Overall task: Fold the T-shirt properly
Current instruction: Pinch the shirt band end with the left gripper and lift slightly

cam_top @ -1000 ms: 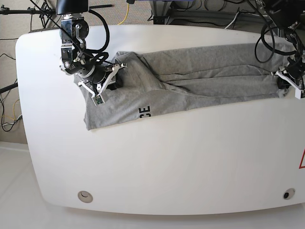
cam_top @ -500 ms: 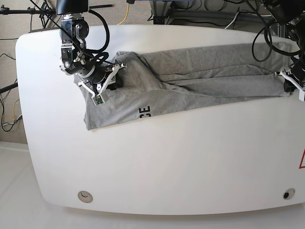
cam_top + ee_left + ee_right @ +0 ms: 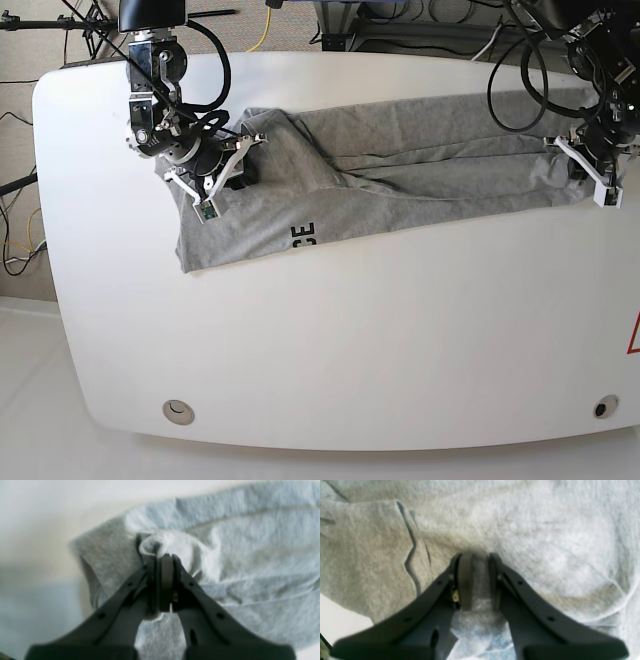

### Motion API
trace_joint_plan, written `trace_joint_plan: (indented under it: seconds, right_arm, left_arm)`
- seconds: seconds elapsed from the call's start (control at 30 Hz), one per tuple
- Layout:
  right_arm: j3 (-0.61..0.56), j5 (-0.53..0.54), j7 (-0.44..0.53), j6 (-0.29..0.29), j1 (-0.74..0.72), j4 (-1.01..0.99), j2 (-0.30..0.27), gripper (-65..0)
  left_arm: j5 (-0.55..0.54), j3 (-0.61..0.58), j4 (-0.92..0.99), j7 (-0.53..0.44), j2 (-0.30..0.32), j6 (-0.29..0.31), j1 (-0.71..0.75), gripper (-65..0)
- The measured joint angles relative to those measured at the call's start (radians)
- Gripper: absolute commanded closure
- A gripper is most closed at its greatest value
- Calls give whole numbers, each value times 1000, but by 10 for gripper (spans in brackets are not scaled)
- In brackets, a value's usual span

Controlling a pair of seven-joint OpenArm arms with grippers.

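The heather-grey T-shirt [image 3: 420, 165] lies stretched in a long, creased band across the far half of the white table [image 3: 350, 340]. Black lettering [image 3: 304, 235] shows at its near left edge. At the shirt's right end, my left gripper [image 3: 578, 168] is shut on a small bunch of cloth [image 3: 152, 545], with the jaws pressed together [image 3: 162, 560]. On the left part of the shirt, my right gripper [image 3: 228, 168] holds the cloth up, and a ridge of grey cloth [image 3: 477, 585] fills the narrow gap between its pads [image 3: 466, 580].
The table's rounded left edge [image 3: 45, 200] lies close to the right arm. A red triangle sticker [image 3: 633, 335] marks the right edge. Two round fittings [image 3: 179, 410] [image 3: 603, 407] sit near the front. Cables and stands [image 3: 300, 20] run behind the table.
My left gripper closed on the shirt's right end and drew it leftward, so that end sits further in. The right gripper and the left part of the shirt stayed put.
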State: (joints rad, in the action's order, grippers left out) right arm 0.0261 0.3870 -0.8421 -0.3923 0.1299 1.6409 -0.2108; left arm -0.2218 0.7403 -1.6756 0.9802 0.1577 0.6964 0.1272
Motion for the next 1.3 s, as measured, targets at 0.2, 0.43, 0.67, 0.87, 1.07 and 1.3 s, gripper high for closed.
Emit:
trace_joint_plan:
  seconds: [0.2,0.43,0.67,0.87,1.07,1.3]
  right_arm:
    - [1,1,1,0,2,0,-2,-115]
    - [3,1,1,0,2,0,0,-115]
    - [3,1,1,0,2,0,0,-115]
    - [3,1,0,0,2,0,0,-116]
    - [3,1,1,0,2,0,0,-116]
    - [3,1,1,0,2,0,0,-117]
  left_arm:
    - [-7,-16,-7,-1,-31,1,-3,-4]
    - [-3,-19,-5,-1,-50,0,0,-4]
    - [-3,-27,-5,17,-77,1,-21,-8]
    - [-3,-31,-5,47,-79,1,-25,-8]
    - [-1,-1,-5,47,-17,1,-22,-13]
    - [5,24,-5,29,34,1,-9,-189]
